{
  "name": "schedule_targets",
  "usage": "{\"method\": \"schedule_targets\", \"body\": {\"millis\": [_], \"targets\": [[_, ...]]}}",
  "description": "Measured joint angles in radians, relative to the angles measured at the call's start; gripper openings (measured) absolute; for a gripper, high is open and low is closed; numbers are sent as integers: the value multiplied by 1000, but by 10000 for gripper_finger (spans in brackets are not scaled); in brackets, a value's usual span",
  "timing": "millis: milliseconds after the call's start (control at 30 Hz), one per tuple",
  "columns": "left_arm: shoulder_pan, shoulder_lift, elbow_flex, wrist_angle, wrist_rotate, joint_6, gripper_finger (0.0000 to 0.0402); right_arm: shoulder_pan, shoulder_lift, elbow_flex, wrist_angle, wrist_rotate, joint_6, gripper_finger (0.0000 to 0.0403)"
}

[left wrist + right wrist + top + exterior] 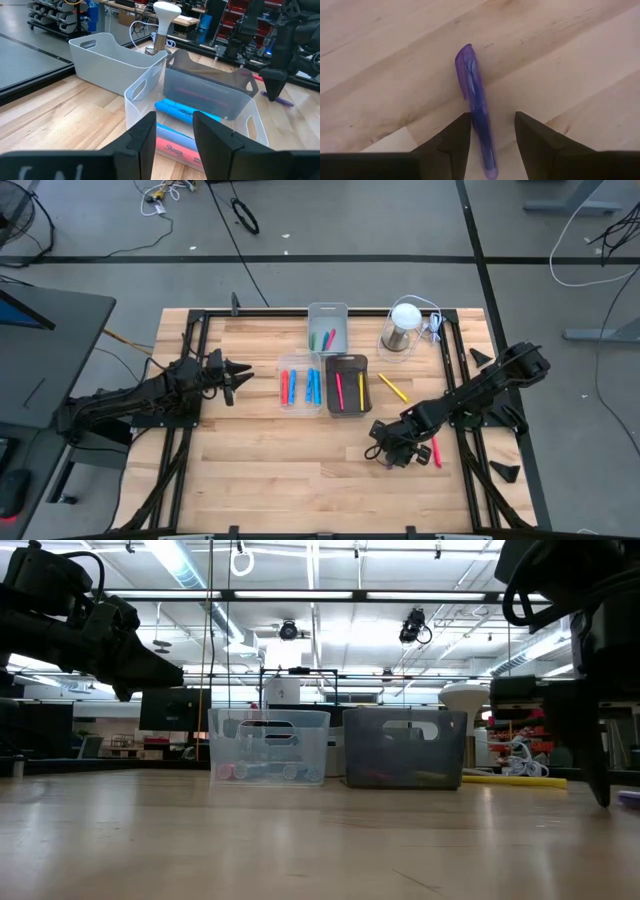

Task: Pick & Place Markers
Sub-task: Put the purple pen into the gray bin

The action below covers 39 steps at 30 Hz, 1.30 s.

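Observation:
A purple marker [476,100] lies flat on the wooden table [260,470], seen in the right wrist view. My right gripper [492,116] points down over it, open, with one finger on each side of the marker's near half. The same gripper [392,450] is at the table's near right. A pink marker [436,451] lies just to its right and a yellow marker [393,387] farther back. My left gripper [238,376] hovers open at the left, pointing toward the bins.
Three bins stand mid-table. A clear bin [300,402] holds red and blue markers, a dark bin [347,360] holds pink and yellow ones, and a pale bin [327,309] behind holds green, blue and pink ones. A white-domed lamp [404,320] stands at the far right.

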Motion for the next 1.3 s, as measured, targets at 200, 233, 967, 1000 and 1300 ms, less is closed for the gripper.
{"method": "schedule_targets", "body": {"millis": [200,233,967,1000,1300], "targets": [[0,0,0,0,0,0,135,0,6,-1,1,-12,-1,117],[0,0,0,0,0,0,135,0,6,-1,4,-13,0,107],[0,0,0,0,0,0,135,0,-77,94,-73,52,556,31],[0,0,0,0,0,0,135,0,-85,114,-96,71,614,31],[0,0,0,0,0,0,135,-6,-117,302,-331,247,1045,30]]}}
